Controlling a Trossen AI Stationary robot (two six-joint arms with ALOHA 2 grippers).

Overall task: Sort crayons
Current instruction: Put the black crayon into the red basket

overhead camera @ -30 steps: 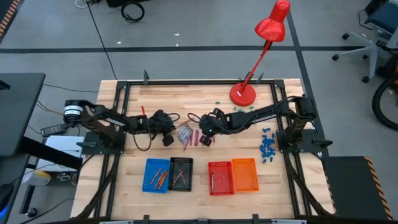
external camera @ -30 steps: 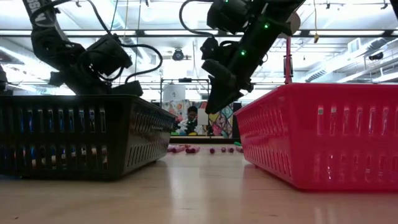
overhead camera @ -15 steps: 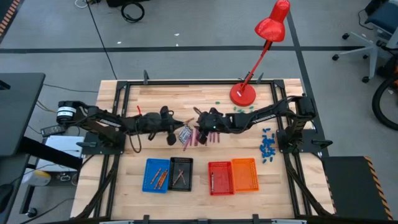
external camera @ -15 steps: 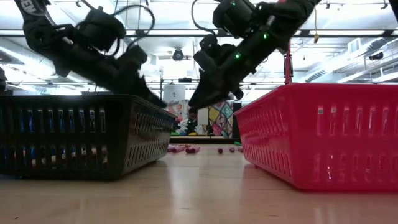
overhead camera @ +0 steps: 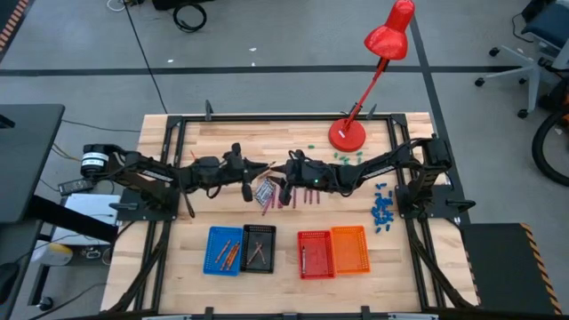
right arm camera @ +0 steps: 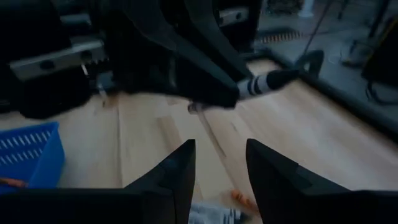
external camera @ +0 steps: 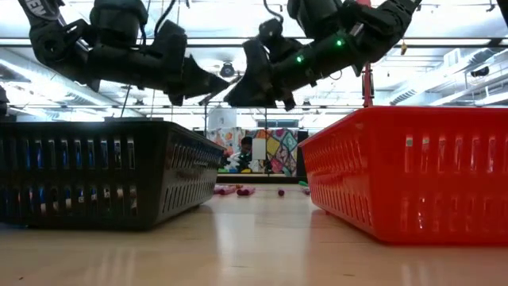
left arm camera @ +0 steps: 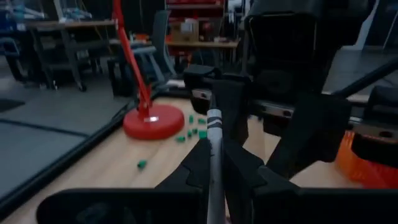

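Note:
My left gripper [overhead camera: 258, 169] is shut on a grey-white crayon [left arm camera: 214, 124] with dark bands, which also shows in the right wrist view [right arm camera: 264, 82]. It is raised above the table. My right gripper [overhead camera: 281, 173] faces it closely, open and empty, its fingers [right arm camera: 180, 177] short of the crayon's free end. Both hang over the far side of the crayon pile [overhead camera: 277, 193], several orange-brown, grey and magenta sticks lying flat on the table. In the low view the left gripper [external camera: 208, 83] and right gripper [external camera: 238, 91] nearly meet tip to tip. My left gripper pinches the crayon's rear part [left arm camera: 213, 171] between its two fingers. The crayon lies along the fingers and sticks out past their tips toward the table's right. The fingers are about level, coming from the table's left. The crayon is lifted clear of the table.
Blue [overhead camera: 224, 250], black [overhead camera: 259, 248], red [overhead camera: 315, 253] and orange [overhead camera: 349, 249] baskets stand in a row near the front edge. A red lamp's base [overhead camera: 347, 135] stands at the far side, green bits [overhead camera: 342, 156] beside it. Blue chunks [overhead camera: 382, 209] lie at the right.
My left gripper has risen from the pile toward the far edge and tipped from pointing down to level, carrying the crayon. My right gripper has risen too, tipped level and moved toward the table's left, ending tip to tip with the left one.

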